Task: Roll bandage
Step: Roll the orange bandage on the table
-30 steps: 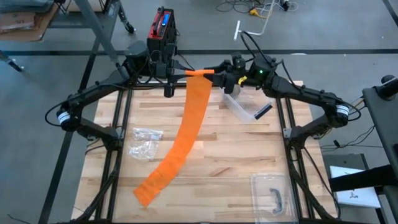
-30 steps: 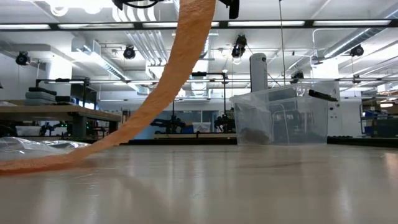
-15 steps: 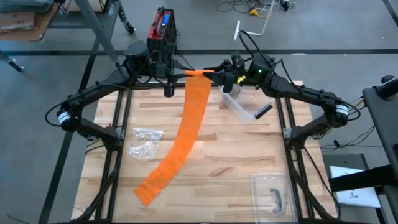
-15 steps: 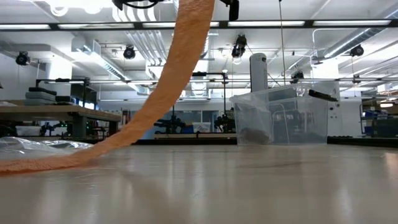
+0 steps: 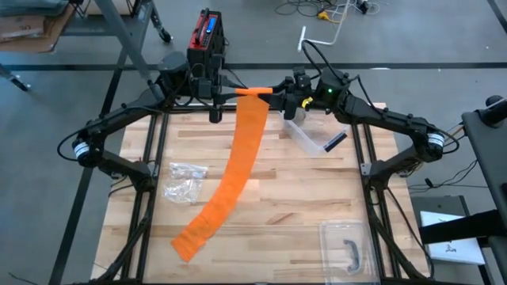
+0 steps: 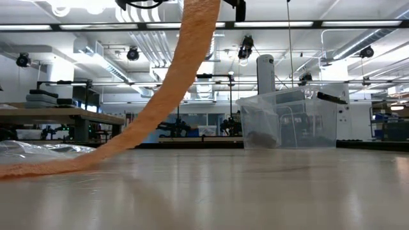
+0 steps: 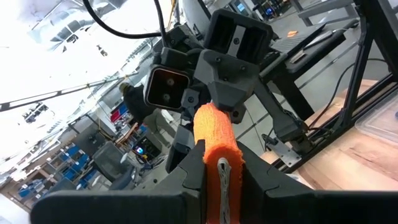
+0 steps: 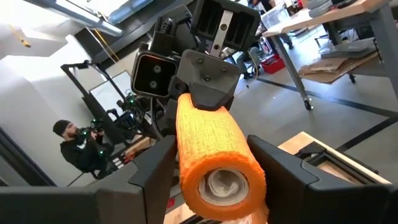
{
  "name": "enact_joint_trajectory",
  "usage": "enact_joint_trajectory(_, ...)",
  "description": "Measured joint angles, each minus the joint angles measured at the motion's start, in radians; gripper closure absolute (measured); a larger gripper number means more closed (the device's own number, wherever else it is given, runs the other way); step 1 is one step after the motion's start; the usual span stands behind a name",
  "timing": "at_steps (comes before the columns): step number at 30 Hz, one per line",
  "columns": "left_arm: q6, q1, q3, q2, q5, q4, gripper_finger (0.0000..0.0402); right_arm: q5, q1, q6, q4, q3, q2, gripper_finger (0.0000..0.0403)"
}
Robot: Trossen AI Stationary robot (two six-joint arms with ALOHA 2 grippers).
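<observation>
Orange woven bandage roll [image 8: 214,158], wound on a pale core, sits between the two dark fingers [image 8: 152,171] of the right gripper [image 5: 279,96], which stand part open around it, not yet closed on it; in the left wrist view the same roll [image 7: 214,134] is pinched at its other end by the left gripper [image 5: 224,93], whose fingers [image 7: 193,165] stand narrow and close against the fabric. The two grippers face each other nose to nose above the far edge of the bench, high over the middle of that edge, with the short rolled piece [image 5: 253,92] spanning the gap between them. From it the unrolled tail [image 5: 236,166] of the orange bandage hangs down and runs across the light wooden bench top [image 5: 301,206] toward the near-left corner, where its free end lies flat on the wood; in the low view the strip [image 6: 172,83] rises in a long curve from the surface at the left up out of the top of the picture. A crumpled clear plastic wrapper [image 5: 184,180] lies near the left edge, just beside the strip but apart from it. A clear plastic box [image 5: 309,136] with a dark object at its end sits near the far-right corner, below the right arm, and a clear lid with a dark handle [image 5: 348,247] lies at the near-right corner. Beyond the bench, the right wrist view shows a seated person [image 8: 78,149] in dark clothing in the room.
</observation>
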Motion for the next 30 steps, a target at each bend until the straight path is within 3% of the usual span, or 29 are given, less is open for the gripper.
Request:
enact_joint_trajectory(11,-0.002,0.000,0.000,0.000,0.000,0.003,0.0362,0.005,0.000,0.010,0.011,0.000,0.000,0.0250)
enact_joint_trajectory(15,-0.075,0.001,0.000,0.000,-0.005,0.012,0.0348,0.029,0.003,-0.009,0.014,-0.001,0.000,0.0270)
enact_joint_trajectory(20,-0.220,0.015,0.000,-0.004,-0.027,-0.007,0.0295,0.042,0.002,-0.098,0.013,-0.001,0.000,0.0291)
enact_joint_trajectory(27,-0.535,0.069,0.000,-0.008,-0.016,-0.049,0.0186,0.068,0.002,-0.313,0.014,-0.001,0.000,0.0298)
enact_joint_trajectory(30,-0.633,0.093,0.000,-0.002,0.048,-0.044,0.0146,0.066,0.002,-0.387,0.014,-0.001,0.005,0.0297)
